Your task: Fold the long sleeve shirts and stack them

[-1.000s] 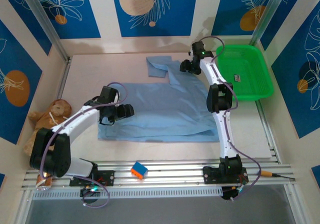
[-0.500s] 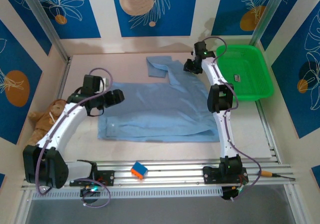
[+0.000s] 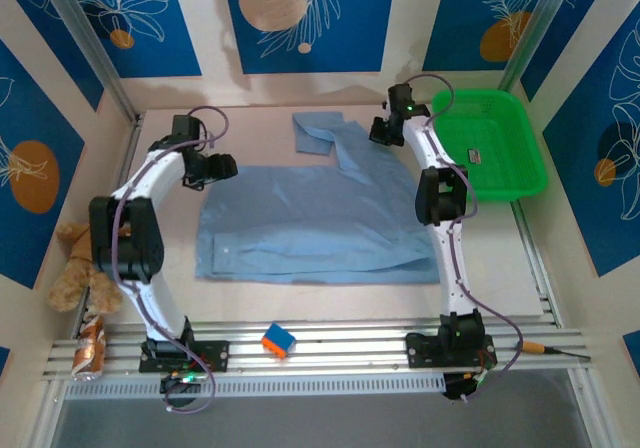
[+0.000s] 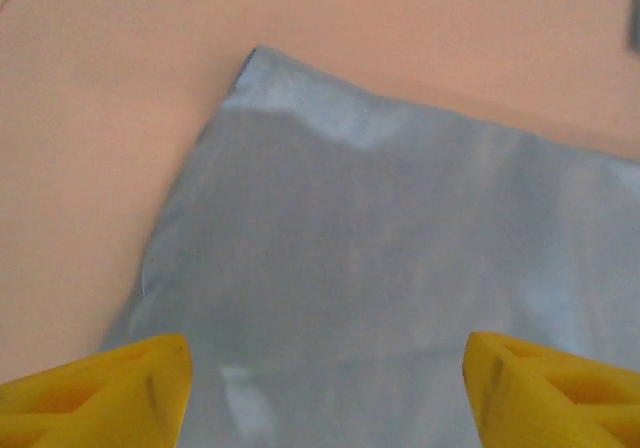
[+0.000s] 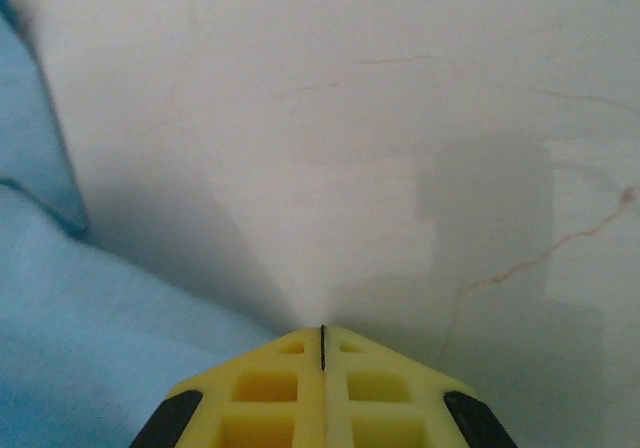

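Left gripper (image 4: pixel 325 380) — jaws spread wide. In the left wrist view one yellow fingertip (image 4: pixel 110 393) sits in the lower left corner of the frame and the other in the lower right. Between and beyond them lies a corner of the light blue long sleeve shirt (image 4: pixel 390 248), flat on the beige table (image 4: pixel 80 118). In the top view this gripper (image 3: pixel 215 166) hangs at the upper left of the frame, over the upper left corner of the garment.

Right gripper (image 5: pixel 322 340) — jaws pressed together. The seam between the yellow fingers (image 5: pixel 270 398) is a thin dark line at the bottom centre of the right wrist view. The tips point at bare table (image 5: pixel 400 118), with the blue cloth (image 5: pixel 80 348) just beside them at lower left. Whether any fabric is caught cannot be told. In the top view the gripper (image 3: pixel 382 130) sits right of upper centre, at the shirt's upper right edge.

The shirt (image 3: pixel 310 218) lies spread across the centre of the table (image 3: pixel 480 243), with a bunched portion reaching toward upper centre.

A green plastic basket (image 3: pixel 500 118) stands at upper right, just beside the right arm. A teddy bear (image 3: pixel 75 263) lies at the left edge. An orange and blue block (image 3: pixel 279 340) rests at bottom centre.
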